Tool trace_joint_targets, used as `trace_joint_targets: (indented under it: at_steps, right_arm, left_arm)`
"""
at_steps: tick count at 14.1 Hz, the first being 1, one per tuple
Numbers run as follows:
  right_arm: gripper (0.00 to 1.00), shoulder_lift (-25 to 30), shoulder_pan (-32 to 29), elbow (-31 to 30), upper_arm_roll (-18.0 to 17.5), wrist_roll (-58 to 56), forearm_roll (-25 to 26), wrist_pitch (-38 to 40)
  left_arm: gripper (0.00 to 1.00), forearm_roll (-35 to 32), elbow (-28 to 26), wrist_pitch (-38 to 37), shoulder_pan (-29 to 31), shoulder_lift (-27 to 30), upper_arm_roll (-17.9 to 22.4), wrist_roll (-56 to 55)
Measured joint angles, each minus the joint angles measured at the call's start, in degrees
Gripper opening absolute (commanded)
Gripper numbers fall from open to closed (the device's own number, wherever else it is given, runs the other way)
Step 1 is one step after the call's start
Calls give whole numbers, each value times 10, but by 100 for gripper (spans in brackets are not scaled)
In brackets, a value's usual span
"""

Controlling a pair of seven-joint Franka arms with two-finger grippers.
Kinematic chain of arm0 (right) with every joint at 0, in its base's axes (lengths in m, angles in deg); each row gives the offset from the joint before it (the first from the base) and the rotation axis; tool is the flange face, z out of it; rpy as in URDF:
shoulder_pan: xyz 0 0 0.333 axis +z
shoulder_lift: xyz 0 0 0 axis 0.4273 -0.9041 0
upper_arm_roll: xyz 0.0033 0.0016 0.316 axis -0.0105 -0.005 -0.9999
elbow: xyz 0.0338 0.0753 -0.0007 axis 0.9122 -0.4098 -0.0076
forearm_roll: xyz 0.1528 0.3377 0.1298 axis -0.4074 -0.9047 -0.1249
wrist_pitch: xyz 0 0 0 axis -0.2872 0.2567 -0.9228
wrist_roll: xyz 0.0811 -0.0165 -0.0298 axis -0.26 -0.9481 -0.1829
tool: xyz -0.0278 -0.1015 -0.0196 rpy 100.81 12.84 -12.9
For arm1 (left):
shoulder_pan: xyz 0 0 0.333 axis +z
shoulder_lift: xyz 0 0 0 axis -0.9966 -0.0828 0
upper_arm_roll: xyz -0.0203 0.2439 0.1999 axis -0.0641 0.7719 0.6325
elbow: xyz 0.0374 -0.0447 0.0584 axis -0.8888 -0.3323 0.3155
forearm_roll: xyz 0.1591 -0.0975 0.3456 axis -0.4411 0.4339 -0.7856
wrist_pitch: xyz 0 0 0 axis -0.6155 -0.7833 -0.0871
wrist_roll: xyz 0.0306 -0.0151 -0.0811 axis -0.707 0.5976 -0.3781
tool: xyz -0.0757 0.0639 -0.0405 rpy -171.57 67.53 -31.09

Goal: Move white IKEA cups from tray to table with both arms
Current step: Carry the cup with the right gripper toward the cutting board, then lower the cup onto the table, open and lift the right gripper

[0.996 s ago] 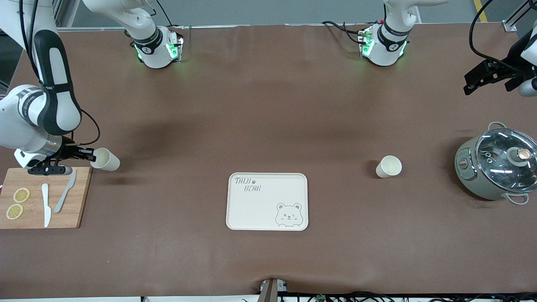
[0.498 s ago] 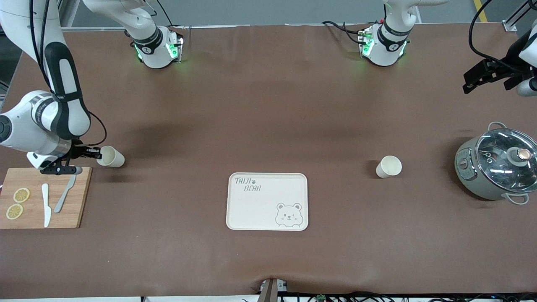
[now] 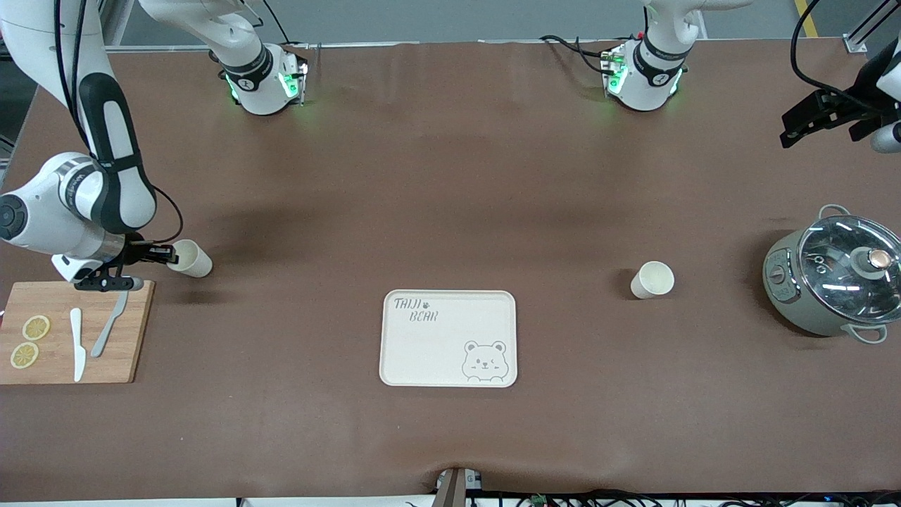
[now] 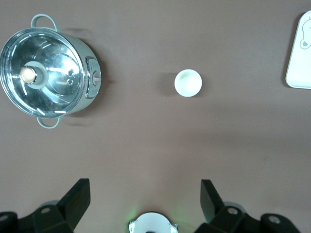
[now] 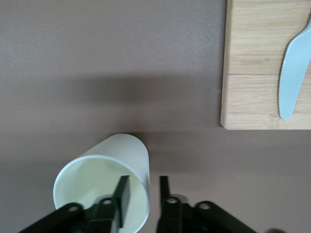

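Observation:
One white IKEA cup (image 3: 190,258) (image 5: 104,179) sits tilted by the cutting board, at the right arm's end of the table. My right gripper (image 3: 171,255) (image 5: 144,178) straddles its rim, one finger inside and one outside. The jaws stand apart, and there is a gap between the outer finger and the wall. I cannot tell whether the cup rests on the table. The other cup (image 3: 652,279) (image 4: 188,83) stands upright between the bear tray (image 3: 448,338) and the pot. My left gripper (image 3: 792,130) (image 4: 144,183) hangs open and empty, high over the left arm's end of the table.
A wooden cutting board (image 3: 70,334) (image 5: 267,63) with two knives and lemon slices lies just nearer the camera than the right gripper. A grey-green lidded pot (image 3: 834,274) (image 4: 46,77) stands at the left arm's end.
The right arm has shifted the cup slightly toward the table's middle, and its jaws have parted from the cup wall. The left gripper has moved slightly.

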Motion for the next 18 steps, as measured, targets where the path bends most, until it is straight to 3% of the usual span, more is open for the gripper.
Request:
trace_joint_targets:
  at_steps: [6, 11, 13, 15, 18]
  right_arm:
    - [100, 1, -3, 35, 2, -44, 0, 28]
    - [100, 8, -8, 160, 1, -49, 0, 128]
    - [100, 10, -4, 238, -2, -41, -1, 198]
    - [100, 10, 4, 309, -5, 14, -1, 264]
    - [100, 12, 25, 351, -6, 143, -1, 310]
  left_arm:
    - [100, 0, -1, -8, 0, 6, 0, 0]
    - [100, 0, -2, -13, 0, 6, 0, 0]
    - [100, 0, -3, -13, 0, 6, 0, 0]
    - [100, 0, -3, -14, 0, 6, 0, 0]
    - [100, 0, -3, -14, 0, 6, -1, 0]
